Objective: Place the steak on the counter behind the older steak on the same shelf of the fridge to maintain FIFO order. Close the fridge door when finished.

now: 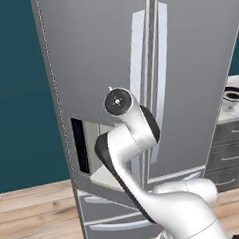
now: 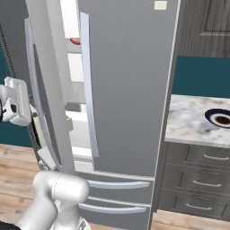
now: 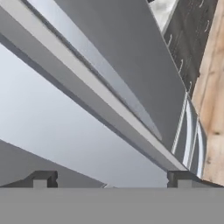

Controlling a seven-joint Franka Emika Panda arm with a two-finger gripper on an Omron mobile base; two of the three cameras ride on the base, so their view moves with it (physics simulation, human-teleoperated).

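We see a dark-rimmed bowl [image 2: 221, 118], grey drawer fronts [image 2: 197, 182] below, a teal wall [image 1: 19, 87], and a wooden plank floor [image 1: 37, 216].

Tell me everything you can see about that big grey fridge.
The fridge is a tall, grey, metal-looking French-door unit with long pale vertical handles, a water dispenser recess in its left door and two drawers at the bottom. Its left door stands partly ajar, showing a strip of white interior and something small and red high inside. The right door is shut. It stands on a wood floor, against a marble counter on its right. The robot's open gripper hovers close to the doors.
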